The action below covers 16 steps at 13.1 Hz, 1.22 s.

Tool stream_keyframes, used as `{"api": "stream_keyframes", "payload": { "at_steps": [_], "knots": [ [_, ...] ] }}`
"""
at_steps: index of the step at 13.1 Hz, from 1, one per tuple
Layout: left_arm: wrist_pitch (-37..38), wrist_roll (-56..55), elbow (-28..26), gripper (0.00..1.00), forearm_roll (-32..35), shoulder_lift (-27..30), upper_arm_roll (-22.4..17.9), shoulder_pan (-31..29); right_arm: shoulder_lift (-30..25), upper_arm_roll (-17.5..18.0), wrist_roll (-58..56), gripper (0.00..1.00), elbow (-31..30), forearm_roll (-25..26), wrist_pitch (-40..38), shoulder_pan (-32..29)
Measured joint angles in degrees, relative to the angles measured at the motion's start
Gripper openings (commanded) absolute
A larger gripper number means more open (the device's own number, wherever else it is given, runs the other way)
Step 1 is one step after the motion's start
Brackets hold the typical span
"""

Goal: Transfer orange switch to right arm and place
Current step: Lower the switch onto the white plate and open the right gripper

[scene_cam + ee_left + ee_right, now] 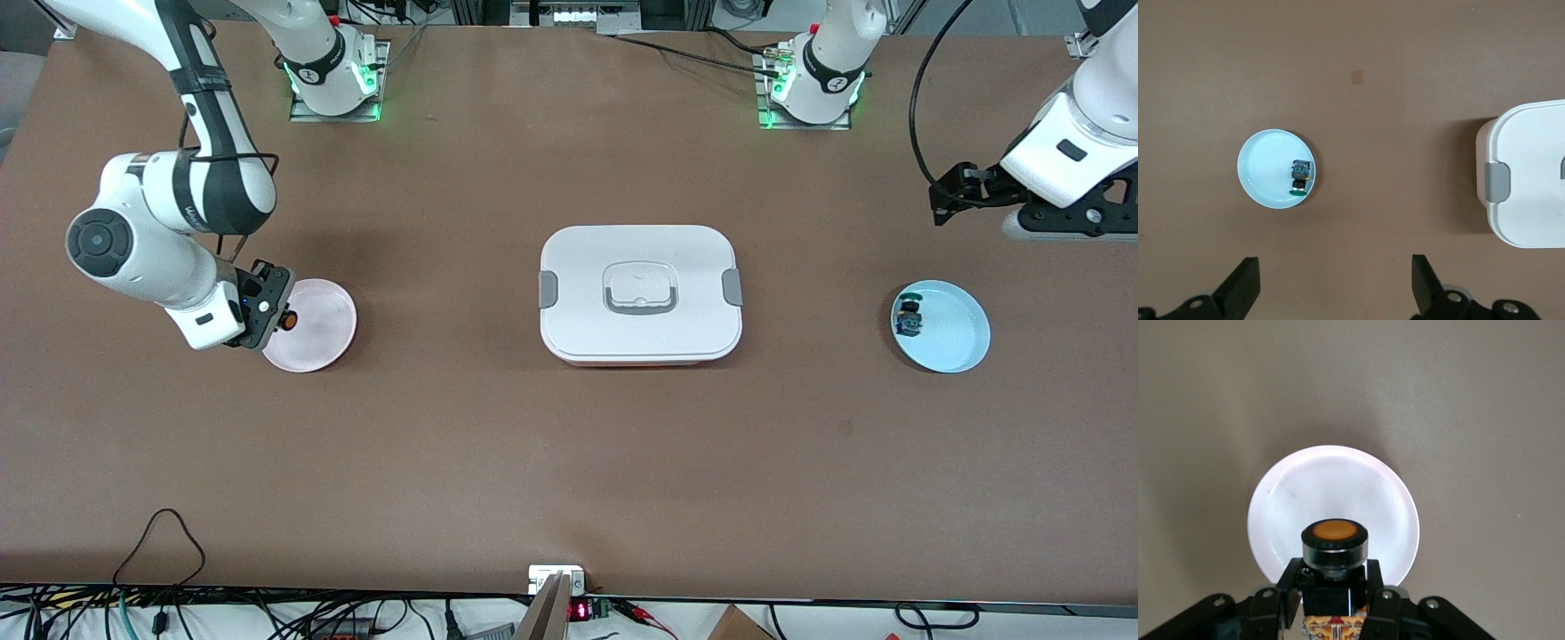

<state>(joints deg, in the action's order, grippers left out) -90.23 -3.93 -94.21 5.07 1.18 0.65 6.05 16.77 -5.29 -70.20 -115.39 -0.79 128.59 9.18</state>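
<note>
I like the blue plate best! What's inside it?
A small switch with a green cap and blue body lies in the blue plate, near its rim toward the white box. The rest of the plate is bare. What's under the switch is covered.

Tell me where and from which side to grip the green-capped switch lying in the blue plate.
Grip the green-capped switch across its blue body, coming straight down from above. It lies on its side close to the blue plate rim, so a sideways approach would likely hit the rim. The open left gripper waits high, off the plate, toward the left arm's end. The right gripper holds the orange switch over the pink plate.
</note>
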Motion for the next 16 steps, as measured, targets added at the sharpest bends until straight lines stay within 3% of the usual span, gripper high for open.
{"api": "stream_keyframes", "payload": {
  "at_steps": [5, 16],
  "knots": [
    [-0.3, -0.1, -0.2, 1.00, -0.4, 0.0, 0.0, 0.2, 1.3, 0.0, -9.8, 0.00, -8.3, 0.7, 14.2, 0.0],
    [-0.5, -0.1, -0.2, 1.00, -0.4, 0.0, 0.0, 0.4, 5.1, 0.0, -16.6, 0.02, -14.3, 0.7, 24.9, 0.0]
  ]
}}
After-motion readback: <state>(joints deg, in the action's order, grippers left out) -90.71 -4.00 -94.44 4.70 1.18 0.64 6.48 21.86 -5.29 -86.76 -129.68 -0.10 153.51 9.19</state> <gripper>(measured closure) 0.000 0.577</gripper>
